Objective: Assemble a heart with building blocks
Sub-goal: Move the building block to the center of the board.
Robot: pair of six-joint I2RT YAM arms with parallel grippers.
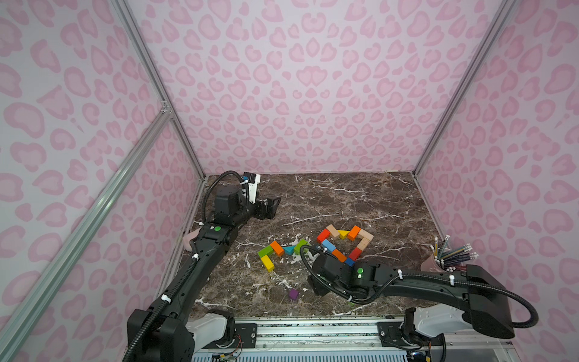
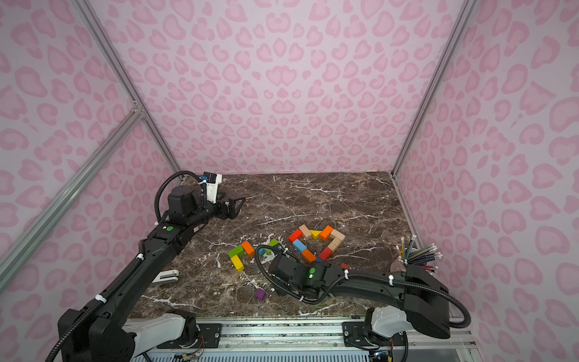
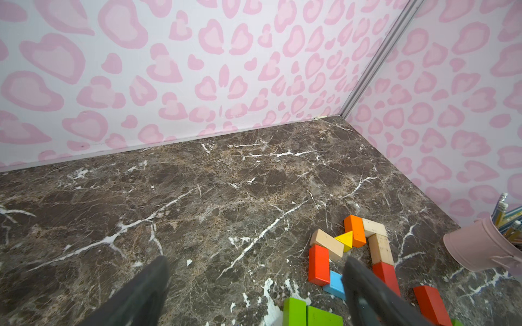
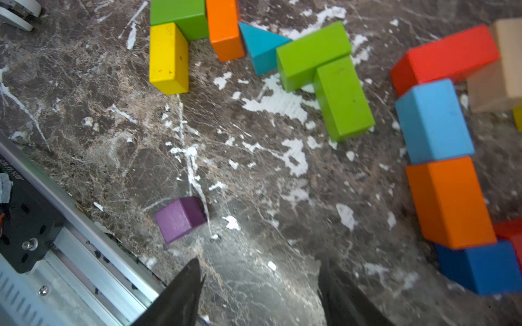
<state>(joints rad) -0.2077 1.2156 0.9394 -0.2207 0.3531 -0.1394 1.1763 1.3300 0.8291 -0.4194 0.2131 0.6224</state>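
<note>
Hovering right end effector (image 4: 258, 264), purple cube (image 4: 180, 218) near front rail (image 4: 84, 248)

pink cup (image 1: 428, 265) with pencils (image 1: 456, 256): right edge | pink pouch (image 1: 189, 240): left edge

Nothing in these views carries text, a label, a brand or a number that can be read. The only trace is a short row of pale marks on the black mounting plate (image 4: 26, 223), which sits on the front rail off to one side of the right gripper (image 4: 260, 271). It is too small and blurred to make out.
</note>
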